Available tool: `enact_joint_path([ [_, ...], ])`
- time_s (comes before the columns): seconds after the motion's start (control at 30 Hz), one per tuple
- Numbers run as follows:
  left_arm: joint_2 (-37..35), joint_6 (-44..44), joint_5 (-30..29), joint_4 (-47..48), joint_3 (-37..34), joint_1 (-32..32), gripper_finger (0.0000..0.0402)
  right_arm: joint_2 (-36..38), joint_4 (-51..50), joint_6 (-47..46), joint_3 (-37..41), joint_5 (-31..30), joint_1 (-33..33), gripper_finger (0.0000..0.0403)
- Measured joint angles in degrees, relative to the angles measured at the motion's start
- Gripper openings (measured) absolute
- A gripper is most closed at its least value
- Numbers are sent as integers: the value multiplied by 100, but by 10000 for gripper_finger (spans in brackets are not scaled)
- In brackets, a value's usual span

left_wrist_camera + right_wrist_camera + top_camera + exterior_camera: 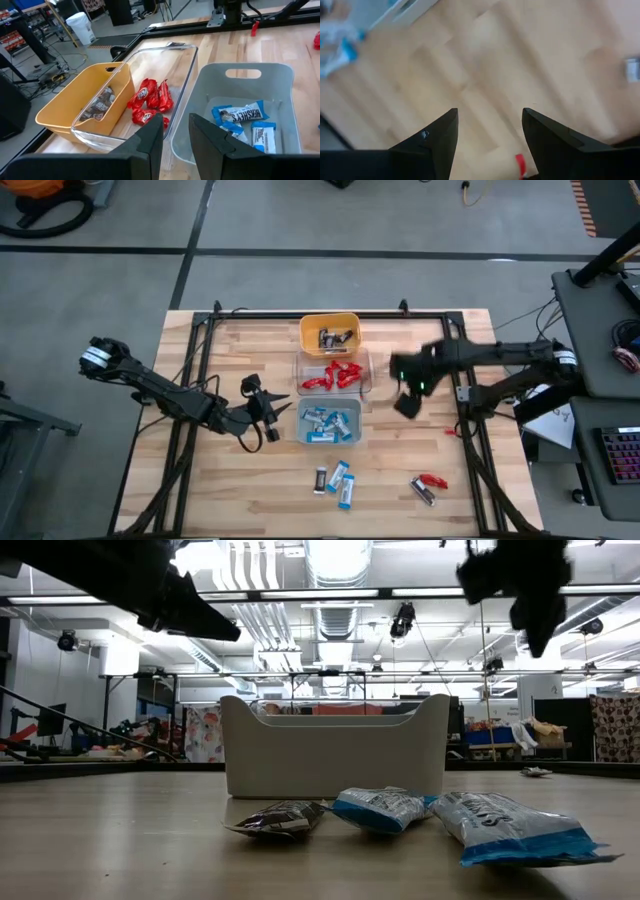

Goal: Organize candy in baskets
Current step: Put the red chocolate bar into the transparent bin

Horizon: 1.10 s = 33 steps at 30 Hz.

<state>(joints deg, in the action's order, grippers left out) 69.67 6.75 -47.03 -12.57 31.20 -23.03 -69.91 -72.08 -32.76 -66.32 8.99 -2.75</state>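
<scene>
Nearest you, loose candy lies on the wooden table (240,490) — a dark-wrapped bar (321,479) and two blue-and-white bars (341,481) in a small cluster, and off to the right a red bar (432,480) touching a dark one (423,493). In the low view the dark bar (280,819) and the blue-and-white ones (385,808) sit just in front of the grey-blue basket (335,755).

Your left gripper (268,412) reaches in from the left side, fingers pointing at the grey-blue basket (330,438) and stopping just beside it. Its fingers (145,145) stand a little apart with nothing between them.

Your right gripper (408,402) hangs above bare wood to the right of the baskets, the arm stretched in from the right edge. Its fingers (437,137) are half open and empty, with plain boards below.

The three baskets stand in a row touching end to end. The grey-blue one holds blue-and-white bars (240,114), the clear basket (366,375) behind it holds red bars (334,375), and the yellow basket (330,321) — farthest back — holds dark bars (335,338).
</scene>
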Motion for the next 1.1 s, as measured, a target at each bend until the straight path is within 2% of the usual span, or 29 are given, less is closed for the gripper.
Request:
enact_joint_path([
  [0.13,0,-1,0,-51,0,0,78,-196,34,-466,0,-78,1217,209],
  [0.23,0,1,0,-77,0,0,78,-390,39,-1235,0,-273,2019,209],
  [0.53,0,1,0,-117,0,0,78,-952,44,-3165,0,-273,3719,209],
  [0.77,0,-1,0,-141,0,0,77,-1220,74,-3941,0,-133,4309,209],
  [1.1,0,1,0,-139,0,-2,77,-1362,183,-4075,20,-128,4477,209],
])
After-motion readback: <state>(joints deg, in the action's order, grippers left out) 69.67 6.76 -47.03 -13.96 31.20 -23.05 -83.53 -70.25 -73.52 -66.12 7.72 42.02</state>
